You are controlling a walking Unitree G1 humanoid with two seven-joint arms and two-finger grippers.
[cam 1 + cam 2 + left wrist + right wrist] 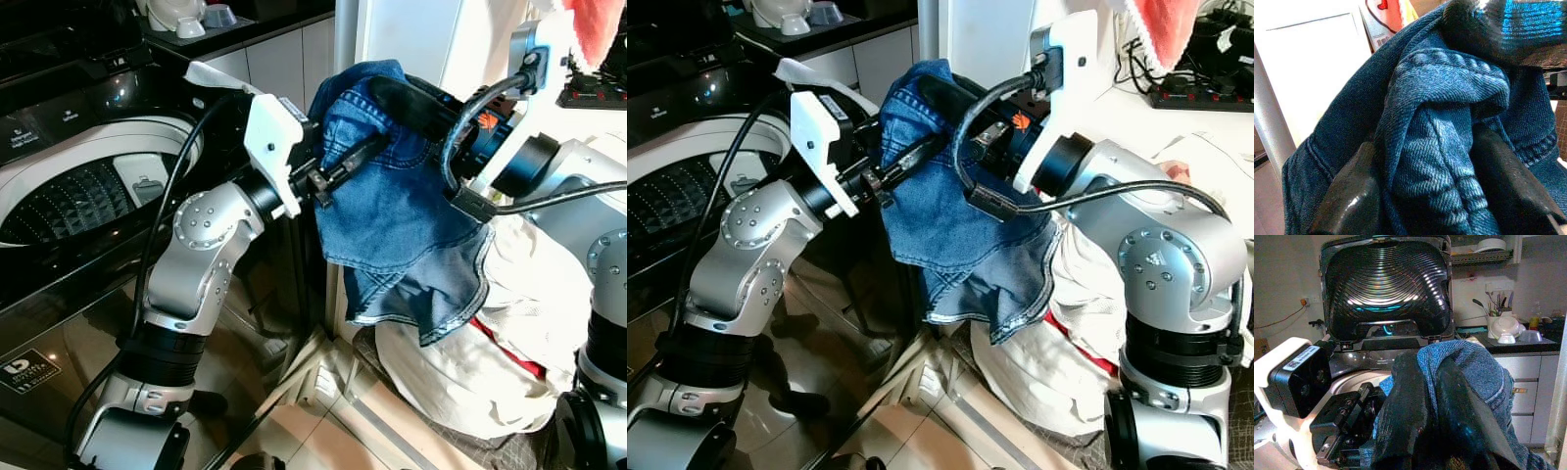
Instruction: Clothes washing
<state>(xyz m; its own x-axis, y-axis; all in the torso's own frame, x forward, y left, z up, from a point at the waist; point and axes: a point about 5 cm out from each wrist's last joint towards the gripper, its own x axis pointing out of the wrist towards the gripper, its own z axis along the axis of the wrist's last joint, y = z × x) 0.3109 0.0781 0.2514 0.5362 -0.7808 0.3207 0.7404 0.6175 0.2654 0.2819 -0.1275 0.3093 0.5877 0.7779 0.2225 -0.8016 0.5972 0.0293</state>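
Both grippers have their jaws clamped on a crumpled pair of blue denim jeans (402, 215), left gripper (355, 162) and right gripper (945, 113) pinching thick stitched folds, holding it up beside the open glossy black washing machine (69, 186), above a cream laundry pile (490, 362).

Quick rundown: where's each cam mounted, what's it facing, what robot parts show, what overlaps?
Left eye: head, looking down at denim garment; both arms, left pincer.
Right eye: same head, same scene; right pincer in the denim.
Left wrist: along its fingers, clamped on a denim fold.
Right wrist: along its fingers gripping denim, toward the open washing machine.
Shared: the denim in all four views.
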